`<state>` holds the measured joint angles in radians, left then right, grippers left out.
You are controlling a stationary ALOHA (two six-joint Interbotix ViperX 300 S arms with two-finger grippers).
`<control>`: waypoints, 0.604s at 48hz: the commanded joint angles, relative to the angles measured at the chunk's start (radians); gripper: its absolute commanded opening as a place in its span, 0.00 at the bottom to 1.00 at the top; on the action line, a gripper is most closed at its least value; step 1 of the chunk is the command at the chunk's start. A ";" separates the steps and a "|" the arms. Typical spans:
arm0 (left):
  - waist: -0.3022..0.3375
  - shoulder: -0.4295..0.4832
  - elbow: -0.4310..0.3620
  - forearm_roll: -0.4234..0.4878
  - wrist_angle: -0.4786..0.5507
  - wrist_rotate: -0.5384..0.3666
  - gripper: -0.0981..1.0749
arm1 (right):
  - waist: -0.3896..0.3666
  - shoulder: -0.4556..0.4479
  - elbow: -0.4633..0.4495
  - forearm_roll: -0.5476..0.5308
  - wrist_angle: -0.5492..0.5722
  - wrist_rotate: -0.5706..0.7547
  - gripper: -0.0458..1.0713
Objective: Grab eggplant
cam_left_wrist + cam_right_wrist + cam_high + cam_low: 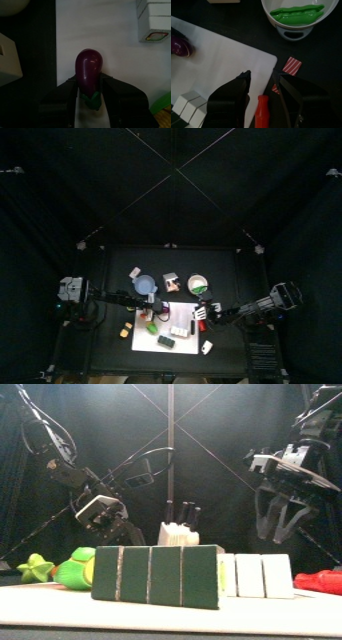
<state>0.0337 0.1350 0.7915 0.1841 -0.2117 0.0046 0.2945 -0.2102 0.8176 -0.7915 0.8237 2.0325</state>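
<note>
Purple thing: eggplant, glossy dark purple, oblong, green stalk end toward the left wrist camera; lies on a white sheet.
Left gripper: left gripper has a black jaw on each side of the eggplant's stalk end, close against it or touching; jaws part-closed around it, a firm clamp cannot be confirmed. From above, this arm reaches in from the left toward the table's middle.
Eggplant, other views: a sliver of it shows at the edge of the right wrist picture, on the same white sheet. A small purple spot from above, at the left gripper; hidden in the front view.
Right gripper: right gripper hangs over the corner of the white sheet, jaws apart, nothing between them. Front view has it raised above the table at the right.
Beneath right gripper: orange-red piece between the jaws, lower down; red-and-white striped scrap just beside, on the black table.
Bowl: white bowl holding a green pea pod, apart from the sheet.
Front row: dark green ridged block, white blocks beside it, a green toy at the left, something red at the far right.
Near eggplant: white carton with a small picture label, on the white sheet.
</note>
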 commanded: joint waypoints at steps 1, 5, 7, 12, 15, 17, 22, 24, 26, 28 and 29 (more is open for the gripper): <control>-0.003 -0.040 -0.021 0.002 -0.003 -0.002 0.59 | 0.015 -0.055 0.000 0.005 0.037 0.006 0.74; -0.006 -0.052 -0.025 0.002 -0.003 0.000 0.59 | 0.017 -0.063 0.009 0.020 0.060 0.006 0.74; -0.006 -0.058 -0.025 0.002 -0.003 0.000 0.59 | 0.017 -0.063 0.014 0.031 0.064 0.005 0.74; -0.006 -0.066 -0.026 0.002 -0.003 0.000 0.59 | 0.017 -0.063 0.026 0.041 0.064 0.005 0.74; -0.006 -0.066 -0.026 0.002 -0.003 0.000 0.59 | 0.017 -0.063 0.029 0.043 0.064 0.005 0.74; -0.006 -0.066 -0.026 0.002 -0.003 0.000 0.59 | 0.017 -0.063 0.032 0.044 0.064 0.005 0.74; -0.006 -0.066 -0.026 0.002 -0.003 -0.002 0.59 | 0.017 -0.063 0.032 0.046 0.067 0.003 0.74; -0.006 -0.066 -0.026 0.002 -0.003 0.000 0.59 | 0.017 -0.063 0.032 0.046 0.067 0.002 0.74; -0.006 -0.066 -0.026 0.002 -0.005 0.000 0.59 | 0.015 -0.063 0.034 0.046 0.069 0.002 0.74; -0.006 -0.066 -0.026 0.003 -0.003 0.000 0.59 | 0.017 -0.063 0.034 0.046 0.069 0.002 0.74; -0.006 -0.067 -0.026 0.002 -0.003 -0.002 0.59 | 0.017 -0.063 0.034 0.046 0.069 0.002 0.74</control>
<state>0.0291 0.0905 0.7869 0.1841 -0.2102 0.0046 0.3099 -0.2500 0.8575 -0.7440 0.8897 2.0356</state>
